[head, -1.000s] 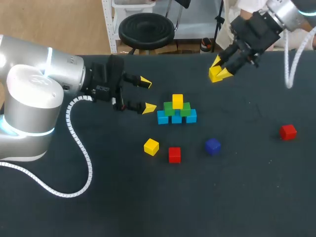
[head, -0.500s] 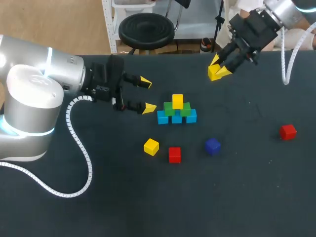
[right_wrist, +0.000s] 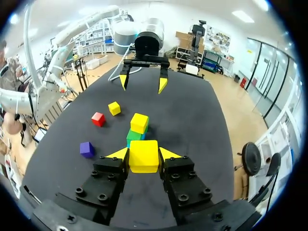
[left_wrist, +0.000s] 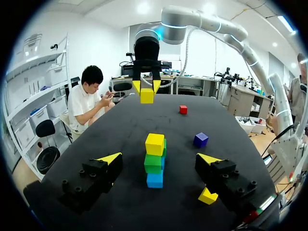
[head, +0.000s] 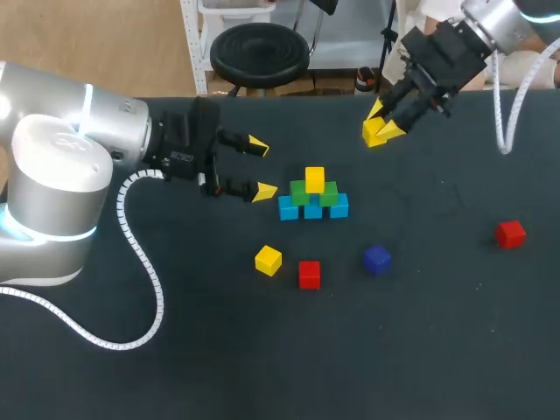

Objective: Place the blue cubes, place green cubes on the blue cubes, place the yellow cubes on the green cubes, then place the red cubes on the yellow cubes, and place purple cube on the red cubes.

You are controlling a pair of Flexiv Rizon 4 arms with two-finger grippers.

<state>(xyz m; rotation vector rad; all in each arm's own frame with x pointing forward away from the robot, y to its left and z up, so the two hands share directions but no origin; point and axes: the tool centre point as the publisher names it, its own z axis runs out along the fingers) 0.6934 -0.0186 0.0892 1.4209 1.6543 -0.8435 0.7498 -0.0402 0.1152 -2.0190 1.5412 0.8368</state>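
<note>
Grip first: my right claw is closed on a yellow cube, with its pads on two opposite flat faces. It holds the cube clear of the worktop, at about 1 o'clock from the stack. I judge the cube to be light, rigid and smooth-sided. A modest squeeze on parallel faces should hold it, but a corner grip would probably let it twist. The claw takes it around the middle and the underside is free, which suits setting it down flat.

The stack has blue cubes at the base, greens on those and one yellow on top. Nothing seems to bind the layers, so I expect a sideways nudge would scatter them, and a straight descent looks safest.

My left claw stands open at 9 o'clock from the stack, near it but not touching. A spare yellow lies at 7 o'clock, a red at 6, the purple cube at 4 and another red far out near 3.
</note>
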